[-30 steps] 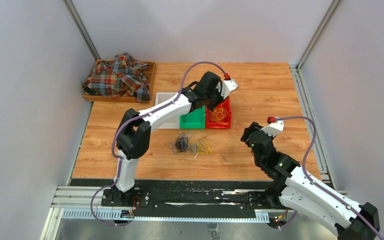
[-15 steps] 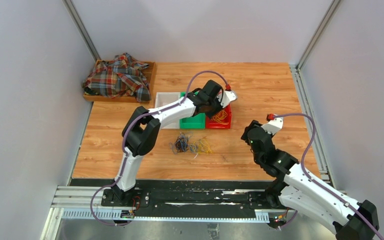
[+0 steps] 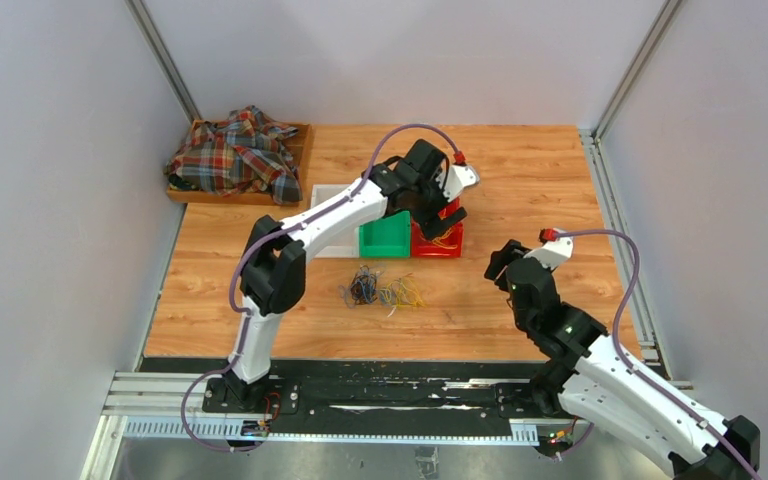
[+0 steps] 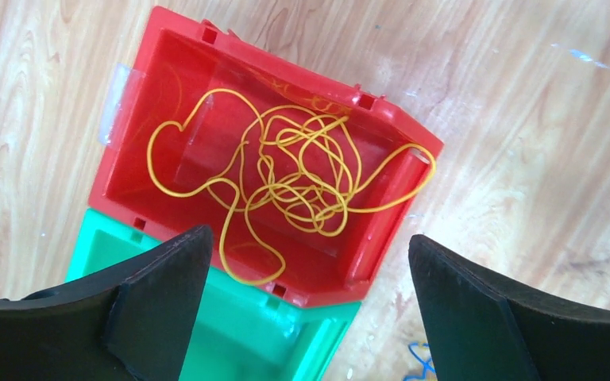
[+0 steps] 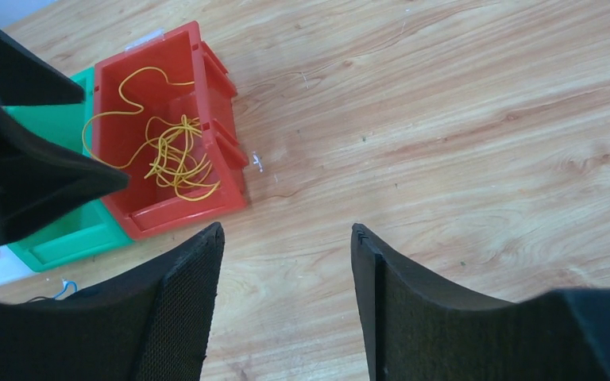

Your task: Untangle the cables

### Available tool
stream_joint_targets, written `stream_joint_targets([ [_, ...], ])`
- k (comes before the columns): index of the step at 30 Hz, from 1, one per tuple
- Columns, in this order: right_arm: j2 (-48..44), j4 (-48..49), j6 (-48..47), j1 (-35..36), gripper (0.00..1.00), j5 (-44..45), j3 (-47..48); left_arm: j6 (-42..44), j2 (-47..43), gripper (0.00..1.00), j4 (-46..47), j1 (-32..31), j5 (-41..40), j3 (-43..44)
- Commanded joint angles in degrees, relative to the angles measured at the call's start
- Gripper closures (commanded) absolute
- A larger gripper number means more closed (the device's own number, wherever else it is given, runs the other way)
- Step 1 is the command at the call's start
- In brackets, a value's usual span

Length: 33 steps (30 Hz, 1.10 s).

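A tangle of blue, yellow and black cables (image 3: 382, 290) lies on the wooden table in front of the bins. More yellow cables (image 4: 294, 171) sit loose inside the red bin (image 4: 206, 44), and one loop hangs over its rim. My left gripper (image 4: 308, 238) hovers above that bin, open wide, with nothing between its fingers. My right gripper (image 5: 286, 228) is open over bare wood to the right of the red bin (image 5: 183, 210) and holds nothing. In the top view the left gripper (image 3: 447, 215) is over the bin and the right gripper (image 3: 500, 265) is beside it.
A green bin (image 3: 385, 240) and a white bin (image 3: 332, 225) stand in a row left of the red one. A plaid cloth (image 3: 235, 152) lies on a wooden tray (image 3: 300, 135) at the back left. Grey walls close in the table on both sides.
My left gripper was shut above the red bin and has opened wide there. The right arm has shifted slightly, its gripper still open.
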Motion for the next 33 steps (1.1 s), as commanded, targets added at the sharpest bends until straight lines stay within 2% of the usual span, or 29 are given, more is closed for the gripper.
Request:
stream_joint_targets([
  [1,0.7,-0.4,-0.9,-1.0,0.38,-0.9,2.0,-0.1,-6.3,0.02,-9.4,-0.2,2.9,7.6],
  [4,1.9,0.7,-1.6,-1.0,0.36,-2.5,2.4,1.7,-9.4,0.02,-16.9,0.3,5.0,9.2],
  [7,3.6,5.8,-4.7,-1.1,0.39,-8.7,1.9,5.0,-16.1,0.02,-19.9,1.5,9.2,0.8],
  [11,9.3,15.3,-9.5,-1.1,0.44,-26.3,1.3,7.4,-26.3,0.01,-20.1,4.3,15.0,-13.8],
  [12,12.3,18.3,-11.4,-1.0,0.44,-34.5,1.3,8.0,-28.5,0.01,-20.1,5.4,16.4,-16.7],
  [14,17.7,21.0,-15.4,-0.7,0.46,-45.0,2.7,8.6,-32.5,0.01,-20.2,7.5,18.1,-22.0],
  [18,28.6,21.2,-22.6,-0.1,0.43,-55.0,7.2,9.2,-38.0,0.01,-20.7,11.3,19.8,-26.3],
  [22,36.3,21.2,-27.8,0.1,0.41,-58.0,10.6,8.4,-41.0,0.01,-20.7,12.7,19.7,-28.0],
  [26,41.4,20.8,-29.0,0.6,0.40,-61.3,12.2,8.3,-42.6,0.00,-21.0,12.7,19.4,-28.0],
  [33,45.8,22.0,-28.3,2.4,0.45,-57.4,9.9,8.5,-43.5,0.01,-21.2,12.8,20.3,-26.4],
])
